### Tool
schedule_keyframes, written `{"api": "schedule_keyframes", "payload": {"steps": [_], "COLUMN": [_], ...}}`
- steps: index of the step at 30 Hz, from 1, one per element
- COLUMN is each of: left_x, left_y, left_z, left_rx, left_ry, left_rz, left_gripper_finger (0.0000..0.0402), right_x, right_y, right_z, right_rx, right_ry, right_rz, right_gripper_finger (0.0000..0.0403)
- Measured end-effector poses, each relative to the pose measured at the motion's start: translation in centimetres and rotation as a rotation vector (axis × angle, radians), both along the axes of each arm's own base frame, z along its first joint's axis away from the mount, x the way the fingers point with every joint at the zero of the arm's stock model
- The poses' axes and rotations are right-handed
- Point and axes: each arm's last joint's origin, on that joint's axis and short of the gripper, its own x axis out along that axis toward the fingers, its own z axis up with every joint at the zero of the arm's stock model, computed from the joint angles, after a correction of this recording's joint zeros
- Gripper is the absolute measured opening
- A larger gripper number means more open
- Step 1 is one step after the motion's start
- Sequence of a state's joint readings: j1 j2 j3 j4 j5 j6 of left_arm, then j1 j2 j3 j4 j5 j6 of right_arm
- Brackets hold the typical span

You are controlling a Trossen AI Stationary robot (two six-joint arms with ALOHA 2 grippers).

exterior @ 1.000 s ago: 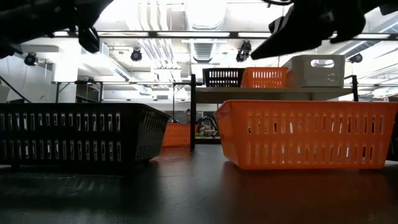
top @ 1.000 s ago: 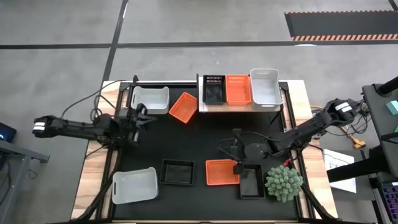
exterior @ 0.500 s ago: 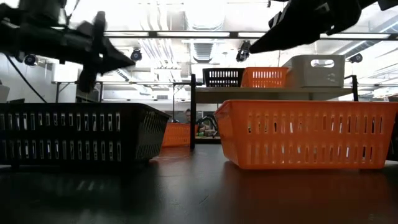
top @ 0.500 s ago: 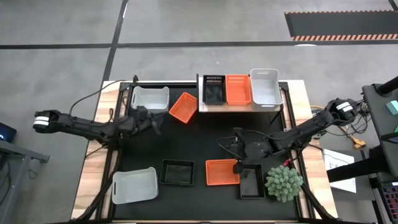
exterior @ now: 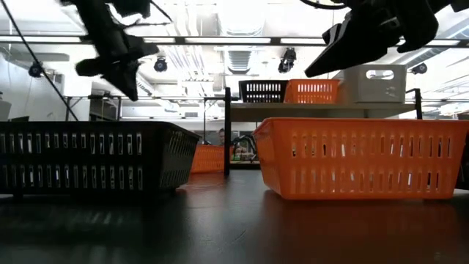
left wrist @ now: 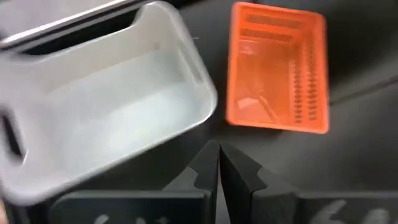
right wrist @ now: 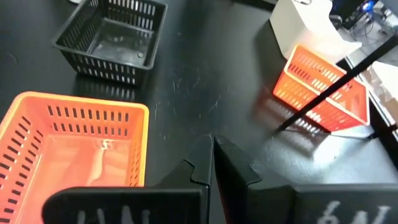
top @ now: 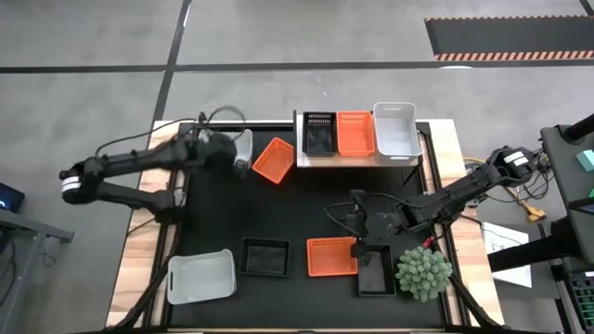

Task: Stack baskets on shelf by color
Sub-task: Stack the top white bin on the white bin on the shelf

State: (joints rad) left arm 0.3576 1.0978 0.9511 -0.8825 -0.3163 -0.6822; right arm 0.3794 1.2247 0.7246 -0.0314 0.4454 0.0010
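On the light-wood shelf (top: 357, 160) at the far side stand a black basket (top: 318, 133), an orange one (top: 354, 133) and a white one (top: 396, 130). My left gripper (top: 238, 156) is shut and tipped down, with nothing in it. It hovers between a white basket (left wrist: 106, 118) and a loose orange basket (left wrist: 277, 68) on the mat. The arm partly hides this white basket in the high view. My right gripper (top: 355, 243), also shut and bare, hangs above the near orange basket (right wrist: 74, 146).
A white basket (top: 200, 276), a black basket (top: 264, 257) and another black basket (top: 376, 272) sit near the front edge. A green spiky plant (top: 424, 272) stands at the front right. Cables trail beside both arms.
My left gripper has swung up from near the table's left side toward the far edge and right. It has tipped from roughly level to pointing down, staying shut. It now hovers between the far white basket and the loose orange one. No basket has moved.
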Motion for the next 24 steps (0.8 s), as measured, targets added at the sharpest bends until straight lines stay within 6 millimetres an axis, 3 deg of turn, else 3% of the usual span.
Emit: {"api": "schedule_keyframes", "payload": {"steps": [4,9,16,24], "left_x": [0.9,1.6,3.0,3.0], "left_y": [3.9,7.5,8.9,9.0], "left_z": [0.7,-0.9,-2.4,-3.4], "left_rx": [-0.081,-0.1,-0.063,-0.086], "left_ry": [0.016,0.036,0.047,0.065], "left_rz": [-0.09,-0.014,-0.061,-0.046], "left_gripper_finger": [0.0,0.0,0.0,0.0006], "right_x": [0.0,-0.1,-0.1,-0.2], "right_y": [0.0,-0.1,-0.1,-0.1], "right_z": [0.0,-0.1,-0.2,-0.1], "right_rx": [0.002,0.006,-0.001,-0.002], "right_ry": [-0.001,0.016,0.021,0.02], "right_rz": [-0.001,-0.009,-0.004,-0.004], "right_gripper_finger": [0.0009,0.0009,0.0009,0.0009]}}
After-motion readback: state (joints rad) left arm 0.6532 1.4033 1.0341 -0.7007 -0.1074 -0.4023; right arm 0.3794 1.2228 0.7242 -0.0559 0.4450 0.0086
